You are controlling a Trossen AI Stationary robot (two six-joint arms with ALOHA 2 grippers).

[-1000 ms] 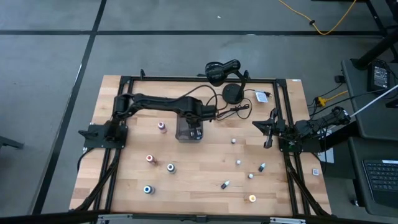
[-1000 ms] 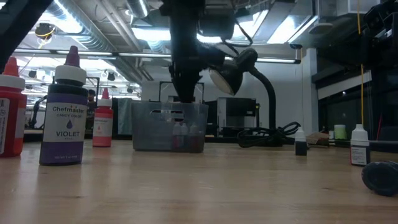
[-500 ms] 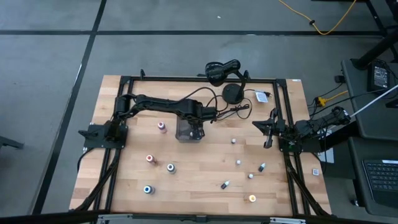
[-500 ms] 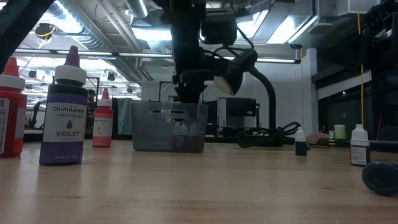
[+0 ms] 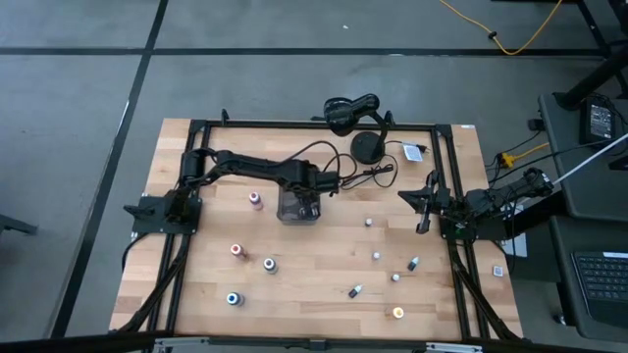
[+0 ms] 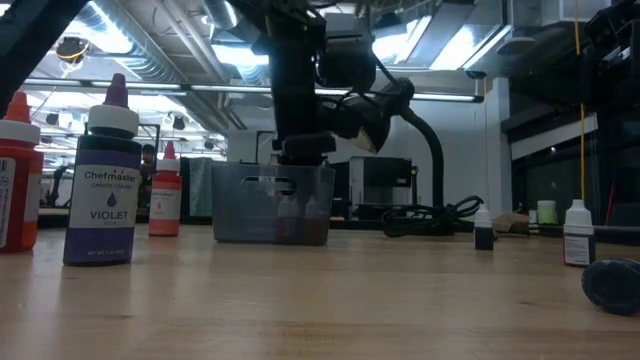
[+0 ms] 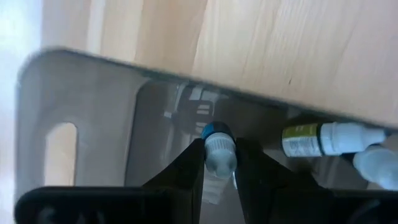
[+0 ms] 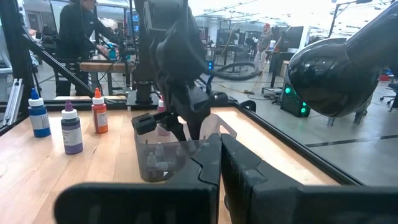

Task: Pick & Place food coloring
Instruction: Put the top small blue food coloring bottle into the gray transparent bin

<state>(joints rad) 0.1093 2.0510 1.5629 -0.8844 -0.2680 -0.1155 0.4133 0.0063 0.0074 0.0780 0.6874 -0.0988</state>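
Now my left gripper hangs over the tray, its jaws nearly closed on a small white-capped bottle pinched between the fingers. The left wrist view alone shows that grip, plus two more bottles lying inside the tray. From the high view I see the other bottles scattered across the table, well apart. My right gripper waits at the table's right edge, jaws shut and empty. The low view gives me what the high view cannot: a violet bottle standing upright up close.
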